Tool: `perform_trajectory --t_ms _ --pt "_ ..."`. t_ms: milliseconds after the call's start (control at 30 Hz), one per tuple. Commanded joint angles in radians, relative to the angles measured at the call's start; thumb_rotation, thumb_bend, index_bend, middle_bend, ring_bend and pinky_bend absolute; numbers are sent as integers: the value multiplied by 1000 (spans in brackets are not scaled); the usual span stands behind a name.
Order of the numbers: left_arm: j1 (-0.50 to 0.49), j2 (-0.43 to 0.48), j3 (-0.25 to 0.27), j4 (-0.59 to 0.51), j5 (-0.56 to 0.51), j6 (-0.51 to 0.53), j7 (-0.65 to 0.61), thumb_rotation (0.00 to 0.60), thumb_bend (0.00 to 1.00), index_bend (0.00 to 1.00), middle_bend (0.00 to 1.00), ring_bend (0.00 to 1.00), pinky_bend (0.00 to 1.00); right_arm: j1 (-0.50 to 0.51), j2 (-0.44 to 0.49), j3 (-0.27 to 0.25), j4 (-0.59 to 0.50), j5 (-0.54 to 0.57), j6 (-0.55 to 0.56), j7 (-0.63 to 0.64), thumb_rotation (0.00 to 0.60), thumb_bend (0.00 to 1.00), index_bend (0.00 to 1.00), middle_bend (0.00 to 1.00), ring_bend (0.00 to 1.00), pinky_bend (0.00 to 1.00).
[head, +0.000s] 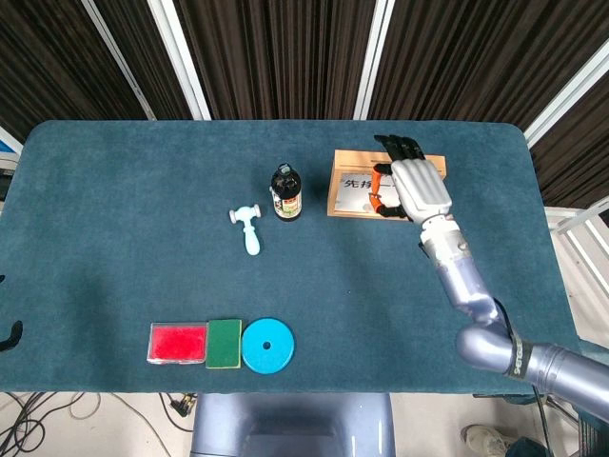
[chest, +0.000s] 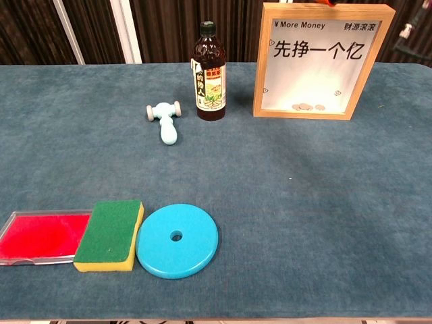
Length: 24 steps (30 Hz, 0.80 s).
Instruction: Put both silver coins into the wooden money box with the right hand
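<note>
The wooden money box (chest: 322, 62) stands upright at the back right of the table, its clear front printed with Chinese characters. Tan coins (chest: 305, 106) are printed at the bottom of the window. In the head view my right hand (head: 411, 181) hovers over the top of the money box (head: 350, 186), fingers stretched out toward the far edge, and I see no coin in it. In the chest view only an orange sliver shows above the box's top edge. A dark curved tip (head: 10, 335) at the left border may be my left hand.
A dark glass bottle (chest: 209, 73) stands just left of the box, with a small pale blue toy hammer (chest: 165, 121) further left. Along the front edge lie a red tray (chest: 37, 236), a green and yellow sponge (chest: 111, 234) and a blue disc (chest: 177, 240).
</note>
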Motion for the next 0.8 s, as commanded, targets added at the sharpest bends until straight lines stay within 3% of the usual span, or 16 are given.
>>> perform_trajectory --t_ms 33,300,433,800 --pt "0 -3 -2 1 -8 1 2 600 397 126 0 0 0 92 42 15 71 120 -82 -57 600 638 694 109 0 0" --pt "-4 -9 -10 -1 -50 0 29 600 397 126 0 0 0 244 94 -58 210 369 -226 -150 600 638 674 100 0 0" --pt "-5 -13 -11 -2 -60 5 42 600 398 126 0 0 0 295 113 -106 276 438 -293 -160 600 638 662 94 0 0" --pt "-5 -14 -13 -13 -84 6 56 600 398 126 0 0 0 332 79 -171 387 425 -376 -63 600 639 661 95 0 0"
